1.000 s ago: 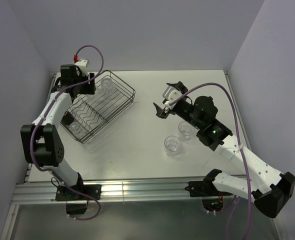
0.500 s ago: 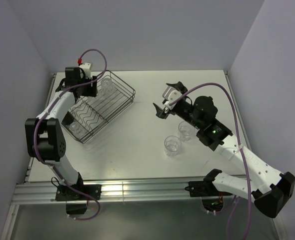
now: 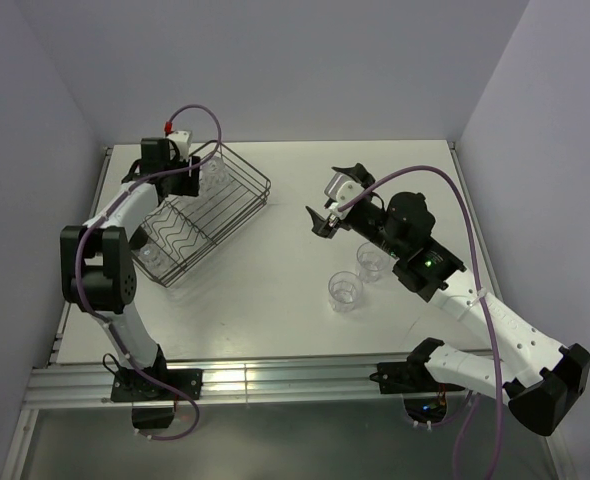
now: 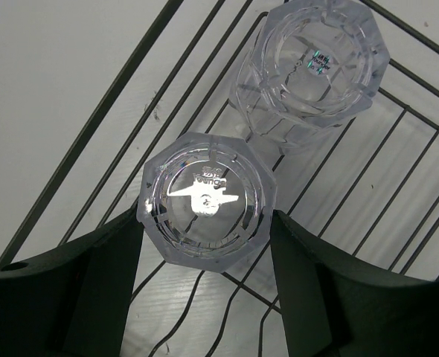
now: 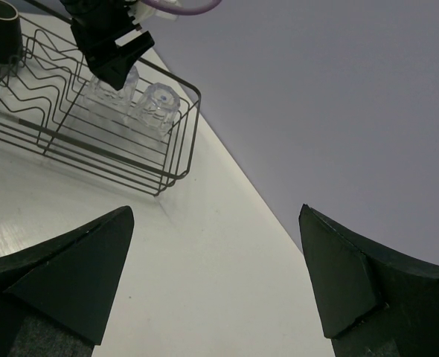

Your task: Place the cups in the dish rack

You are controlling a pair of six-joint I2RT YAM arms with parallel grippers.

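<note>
Your left pincer [image 4: 204, 223] pinches an inverted tumbler [image 4: 206, 197] in the dish rack [image 3: 190, 232]. Released crooked, it could knock the neighbouring tumbler [image 4: 312, 63]. Your right pincer [image 5: 216, 210] hangs spread.

Dish rack [image 3: 190, 228]: on worktop [image 3: 275, 300], 10 o'clock.
First cup [image 4: 206, 202]: rack's 12 o'clock corner.
Second cup [image 4: 312, 63]: beside it, 3 o'clock.
Loose cups [image 3: 344, 289]: worktop, 4 o'clock of rack.

A: What is the cup [image 4: 207, 201] made of?
B: Clear ribbed glass, glossy, with bright highlights.
A: And the dish rack [image 4: 93, 124]?
B: Thin black wire, smooth, with a slight sheen.
A: The left fingers [image 4: 93, 290]?
B: Dark matt plastic. The table [image 3: 275, 290] is white, matt and faintly scratched.
</note>
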